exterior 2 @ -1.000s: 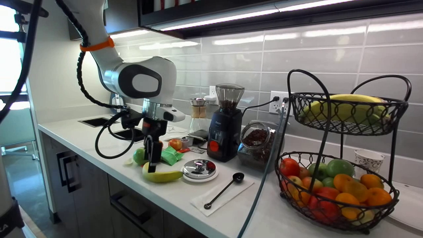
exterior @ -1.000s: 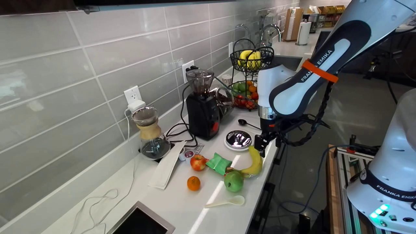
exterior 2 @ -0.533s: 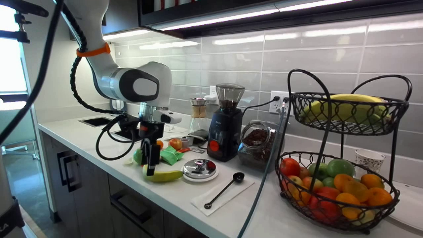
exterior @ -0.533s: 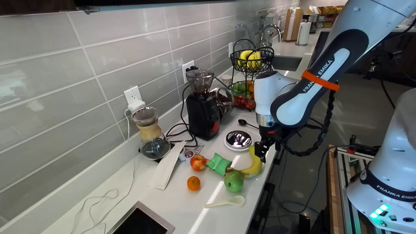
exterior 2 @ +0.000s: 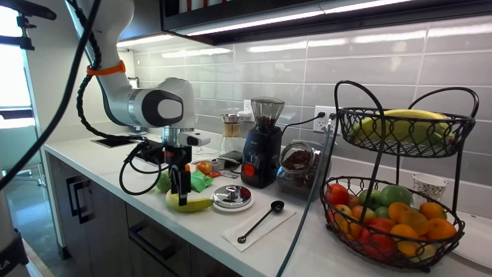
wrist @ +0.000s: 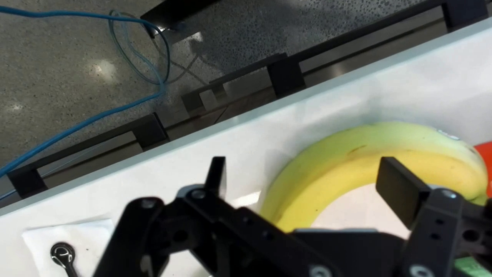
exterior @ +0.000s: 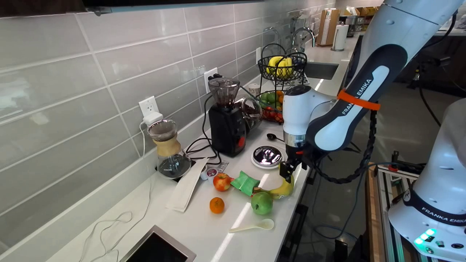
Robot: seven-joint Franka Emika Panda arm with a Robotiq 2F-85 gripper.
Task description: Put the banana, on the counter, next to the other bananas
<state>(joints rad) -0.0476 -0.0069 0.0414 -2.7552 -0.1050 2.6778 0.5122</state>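
Note:
The banana (exterior: 285,190) lies on the white counter (exterior: 204,236) near its front edge; it also shows in an exterior view (exterior 2: 199,205). My gripper (wrist: 301,169) is open and empty above the banana. In the wrist view the banana (wrist: 334,169) curves between and past the two fingers, one finger standing off its outer side and one overlapping its inner side. In both exterior views the gripper (exterior: 286,174) hides part of the banana. The other bananas, a yellow bunch (exterior 2: 399,127), lie in the upper basket of a black wire stand; they also show in an exterior view (exterior: 279,66).
A green apple (exterior: 261,203), green packet (exterior: 245,183) and silver-lidded round thing (exterior 2: 232,197) lie close to the banana. A black scoop (exterior 2: 261,221) lies on a napkin. The grinder (exterior 2: 261,156), bean jar (exterior 2: 300,169) and two-tier wire stand (exterior 2: 476,100) stand farther along the counter.
The arm has come down, bringing the gripper lower over the banana with a small sideways shift. The banana and the other things have not moved.

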